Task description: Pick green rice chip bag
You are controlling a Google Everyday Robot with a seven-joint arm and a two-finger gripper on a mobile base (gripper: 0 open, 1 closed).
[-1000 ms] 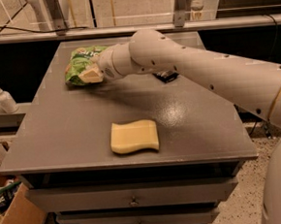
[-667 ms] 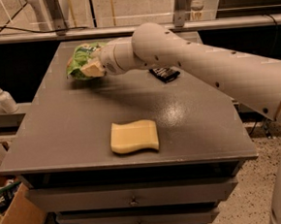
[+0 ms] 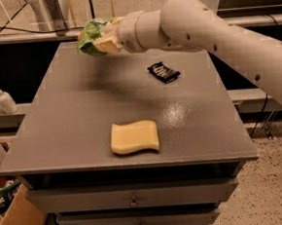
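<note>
End effector (image 3: 104,40) clamps green rice chip bag (image 3: 88,33) above table (image 3: 74,129) edge.

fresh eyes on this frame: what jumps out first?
The big white arm sweeps in from the right across the back of the grey table. At the far left corner its gripper holds the green rice chip bag off the surface. Next come the pale yellow sponge, lying flat near the front edge, and the small black wrapped bar, right of centre toward the back.
</note>
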